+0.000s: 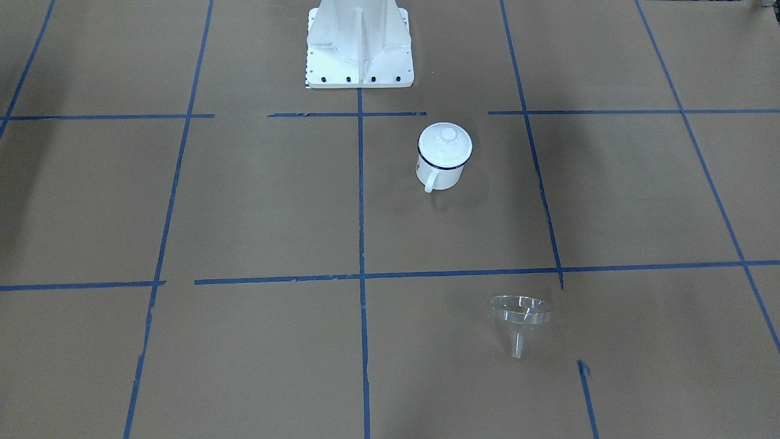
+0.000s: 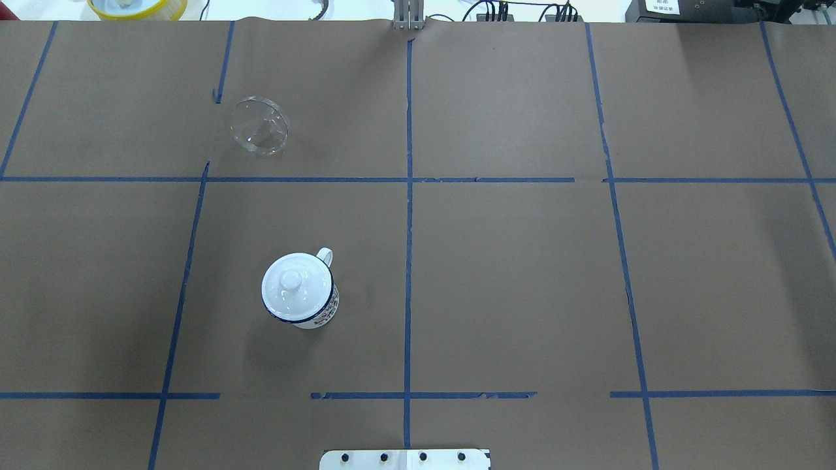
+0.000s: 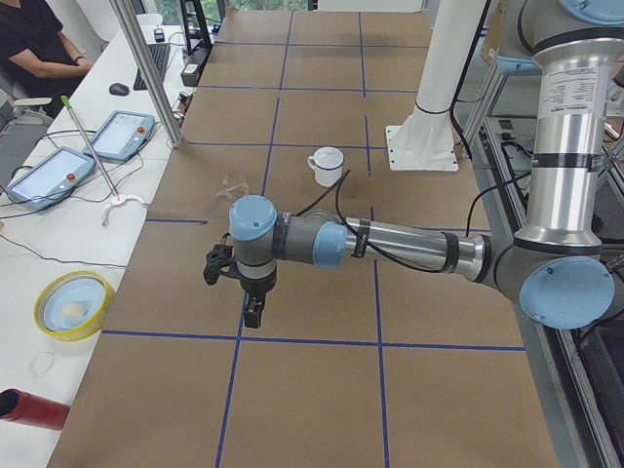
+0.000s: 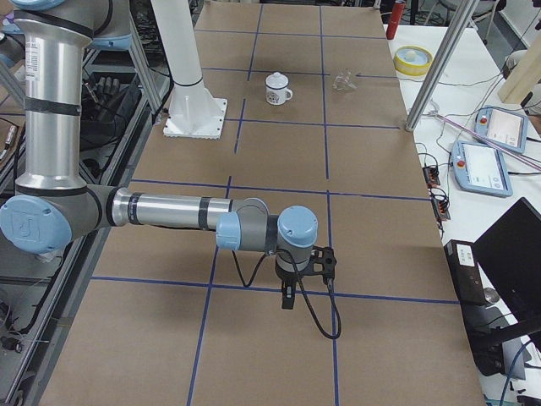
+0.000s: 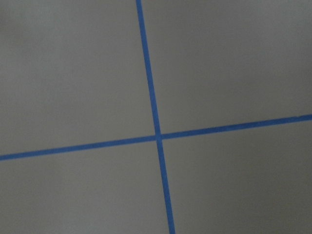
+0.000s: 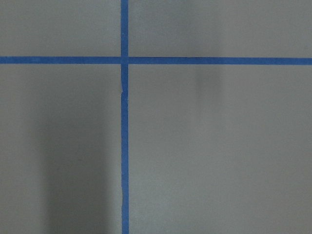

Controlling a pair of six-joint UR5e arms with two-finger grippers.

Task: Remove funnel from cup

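Observation:
The clear funnel [image 1: 521,317] lies tilted on the brown table, out of the cup and well apart from it; it also shows in the overhead view [image 2: 259,124]. The white cup [image 1: 443,160] with a dark blue rim stands upright with a round white knobbed lid [image 2: 291,281] on it. My left gripper [image 3: 252,312] hangs over the table's left end, far from both, and I cannot tell if it is open. My right gripper [image 4: 287,296] hangs over the right end, and I cannot tell its state either. Both wrist views show only paper and blue tape.
The robot's white pedestal [image 1: 359,49] stands behind the cup. A yellow bowl [image 3: 70,304], two teach pendants [image 3: 49,175] and a metal pole [image 3: 146,68] are on the white bench beyond the table's far edge. A seated person [image 3: 39,49] is there too.

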